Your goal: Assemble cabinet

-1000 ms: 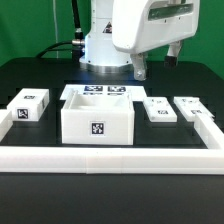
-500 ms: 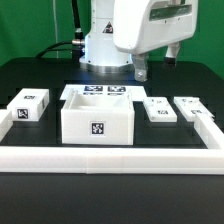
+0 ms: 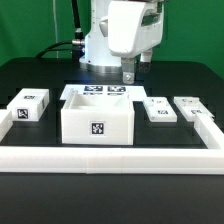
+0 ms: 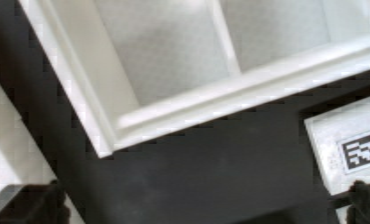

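**Gripper hanging open behind the cabinet box**

Farthest to the exterior view's left: a small white plastic block (image 3: 28,105) with black-and-white square tags, lying on the black table (image 3: 30,70), well apart from the other parts.

Near the middle: the large white plastic open-topped box (image 3: 97,122) of the cabinet, upright, mouth up, one tag on its near wall. Just behind it, flat on the table: the marker board (image 3: 100,91).

Above and behind the box's far right corner: the two-finger gripper (image 3: 130,72), pointing down from the white arm (image 3: 125,30), touching nothing. Spread apart in the wrist view, a dark fingertip (image 4: 25,205) at each side, nothing between. Also in that view, a tagged white piece (image 4: 354,150) near a white rim; which piece, impossible to tell.

Further right: a flat white tagged door panel (image 3: 158,110), then a second flat white door panel (image 3: 190,105), side by side, not touching.

Along the front and up both sides: a long white U-shaped border rail (image 3: 110,157), its right leg just beside the second panel.
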`<state>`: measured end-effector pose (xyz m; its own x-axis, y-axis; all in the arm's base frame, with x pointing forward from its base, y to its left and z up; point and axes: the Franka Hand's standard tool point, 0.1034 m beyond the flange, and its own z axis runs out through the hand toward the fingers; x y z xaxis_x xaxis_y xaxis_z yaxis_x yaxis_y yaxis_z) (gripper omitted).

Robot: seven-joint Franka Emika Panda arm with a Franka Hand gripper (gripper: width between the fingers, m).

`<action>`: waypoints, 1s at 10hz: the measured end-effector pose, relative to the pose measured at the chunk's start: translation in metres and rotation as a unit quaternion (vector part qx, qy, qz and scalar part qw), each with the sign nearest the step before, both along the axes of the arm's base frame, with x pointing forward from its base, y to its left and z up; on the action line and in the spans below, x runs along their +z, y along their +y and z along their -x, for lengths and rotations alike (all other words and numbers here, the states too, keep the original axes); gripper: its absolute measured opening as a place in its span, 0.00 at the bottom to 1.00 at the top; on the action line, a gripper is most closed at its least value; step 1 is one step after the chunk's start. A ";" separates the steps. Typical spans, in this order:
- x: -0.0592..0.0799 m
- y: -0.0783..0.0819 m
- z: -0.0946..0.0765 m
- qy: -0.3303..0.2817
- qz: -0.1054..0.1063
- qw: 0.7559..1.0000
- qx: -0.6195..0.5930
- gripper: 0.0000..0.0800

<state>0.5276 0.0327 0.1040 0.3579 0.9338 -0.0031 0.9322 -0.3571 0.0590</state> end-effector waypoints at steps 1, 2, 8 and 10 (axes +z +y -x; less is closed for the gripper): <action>-0.001 -0.002 0.000 -0.002 0.001 1.000 0.020 1.00; -0.008 -0.010 0.008 -0.012 0.003 0.995 0.095 1.00; -0.021 -0.031 0.028 0.003 0.005 0.990 0.142 1.00; -0.032 -0.026 0.045 -0.021 0.001 0.988 0.152 1.00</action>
